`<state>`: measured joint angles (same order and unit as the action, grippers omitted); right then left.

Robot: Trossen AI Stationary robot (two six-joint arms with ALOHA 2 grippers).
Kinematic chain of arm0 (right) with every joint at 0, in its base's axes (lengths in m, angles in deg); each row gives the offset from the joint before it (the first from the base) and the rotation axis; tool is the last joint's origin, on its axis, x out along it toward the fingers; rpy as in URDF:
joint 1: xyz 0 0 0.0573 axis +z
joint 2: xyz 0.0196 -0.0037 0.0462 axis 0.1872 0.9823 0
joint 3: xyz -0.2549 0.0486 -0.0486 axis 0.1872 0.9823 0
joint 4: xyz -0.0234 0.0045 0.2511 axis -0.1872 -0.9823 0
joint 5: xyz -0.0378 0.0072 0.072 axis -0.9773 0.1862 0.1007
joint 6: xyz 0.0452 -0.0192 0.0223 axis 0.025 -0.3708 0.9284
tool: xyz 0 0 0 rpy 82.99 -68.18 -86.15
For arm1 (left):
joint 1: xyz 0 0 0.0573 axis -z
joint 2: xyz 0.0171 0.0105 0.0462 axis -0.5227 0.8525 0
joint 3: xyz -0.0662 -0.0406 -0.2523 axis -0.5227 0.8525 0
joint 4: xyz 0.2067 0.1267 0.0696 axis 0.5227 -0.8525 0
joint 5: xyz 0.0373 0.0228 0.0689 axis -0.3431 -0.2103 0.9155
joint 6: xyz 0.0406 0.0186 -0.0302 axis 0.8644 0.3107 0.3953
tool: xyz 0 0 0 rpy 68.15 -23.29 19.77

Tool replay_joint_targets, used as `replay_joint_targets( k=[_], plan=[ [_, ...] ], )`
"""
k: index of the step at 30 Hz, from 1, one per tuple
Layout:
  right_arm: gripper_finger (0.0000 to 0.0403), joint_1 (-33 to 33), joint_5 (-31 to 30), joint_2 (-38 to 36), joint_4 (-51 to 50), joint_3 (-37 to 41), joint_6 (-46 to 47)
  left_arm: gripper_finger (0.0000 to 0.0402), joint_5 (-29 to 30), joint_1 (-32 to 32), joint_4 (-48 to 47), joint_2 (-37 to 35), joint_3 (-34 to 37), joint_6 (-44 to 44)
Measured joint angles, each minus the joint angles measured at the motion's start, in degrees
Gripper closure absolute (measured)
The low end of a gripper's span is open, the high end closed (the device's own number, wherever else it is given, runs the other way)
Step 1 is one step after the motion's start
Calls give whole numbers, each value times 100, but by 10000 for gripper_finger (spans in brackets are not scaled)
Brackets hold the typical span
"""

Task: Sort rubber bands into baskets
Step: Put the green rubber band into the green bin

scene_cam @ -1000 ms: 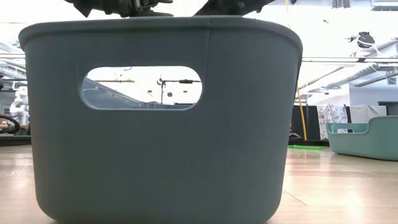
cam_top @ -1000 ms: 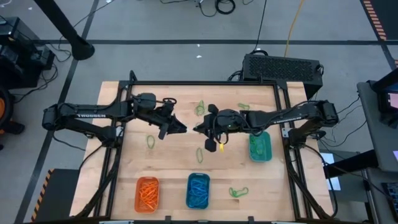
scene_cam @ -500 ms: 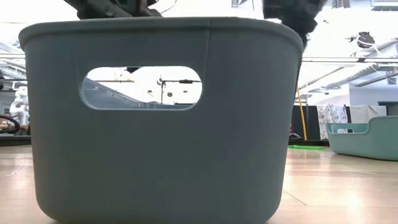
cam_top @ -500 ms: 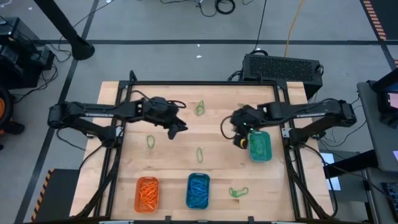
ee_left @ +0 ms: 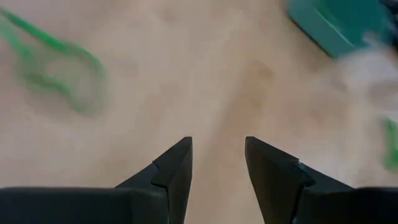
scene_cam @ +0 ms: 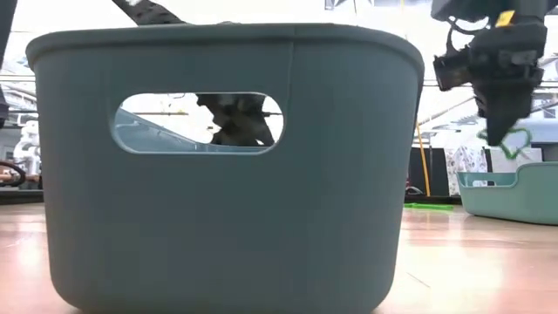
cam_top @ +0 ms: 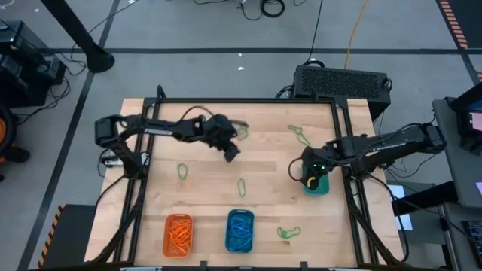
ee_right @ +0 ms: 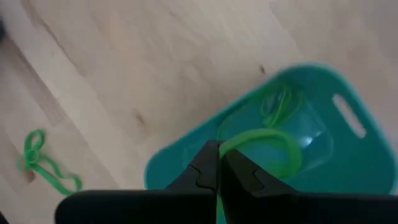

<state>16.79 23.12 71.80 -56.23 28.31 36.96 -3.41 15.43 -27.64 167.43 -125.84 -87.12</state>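
Note:
My right gripper point(cam_top: 310, 178) is shut on a green rubber band point(ee_right: 268, 149) above the teal-green basket point(cam_top: 317, 183) at the table's right; the low view shows the gripper point(scene_cam: 499, 131) with the band point(scene_cam: 516, 144) above that basket point(scene_cam: 514, 194). My left gripper point(cam_top: 232, 151) is open and empty over the bare table middle, its fingers point(ee_left: 177, 165) apart, near a loose green band point(cam_top: 242, 132). More green bands lie flat on the wood point(cam_top: 182, 172), point(cam_top: 242, 187), point(cam_top: 288, 232). The orange basket point(cam_top: 178, 233) and the blue basket point(cam_top: 239, 230) stand at the near edge. My right gripper pinches the green band between its two shut fingertips point(ee_right: 208, 167), on one short stretch of the loop point(ee_right: 229, 147). The fingers point down from above. The rest of the loop hangs clear over the teal-green basket's inside point(ee_right: 311, 134), slack.
Another green band point(cam_top: 299, 133) lies at the far right of the table. The teal-green basket holds a green band point(ee_right: 278, 102). One basket point(scene_cam: 227, 174) stands right before the low camera and hides most of the table. A black box point(cam_top: 340, 81) sits beyond the far edge.
My right gripper has gone from the table's middle toward the right edge and now stands over the teal-green basket, its band hanging over the basket. My left gripper has gone a little toward the right edge and come down.

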Motion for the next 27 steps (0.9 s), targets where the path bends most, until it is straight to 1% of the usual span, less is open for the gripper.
replay_joint_targets(
  k=[4,6,9,12,15,17,19,21,27],
  plan=[
    [402,76,115,-215,48,290,319,247,834,-393,-624,458,-819,496],
    [402,102,113,-264,58,403,365,247,1205,-589,-788,774,-1248,709],
    [402,102,112,-261,108,550,422,247,1259,-828,-1110,1394,-1889,805],
    [402,102,126,-261,92,625,505,247,1163,-973,-1840,1994,-2559,785],
    [402,102,126,-261,93,635,556,247,1066,-1054,-2347,2407,-3131,755],
    [402,102,126,-261,95,635,552,247,1091,-1066,-2631,2595,-3381,754],
    [402,102,126,-261,99,635,565,247,1290,-1053,-2777,2744,-3562,752],
    [402,102,128,-261,97,635,666,247,1424,-1044,-2842,2814,-3632,750],
    [401,102,126,-261,111,635,922,247,1572,-1106,-2864,2944,-3637,600]
  ],
)
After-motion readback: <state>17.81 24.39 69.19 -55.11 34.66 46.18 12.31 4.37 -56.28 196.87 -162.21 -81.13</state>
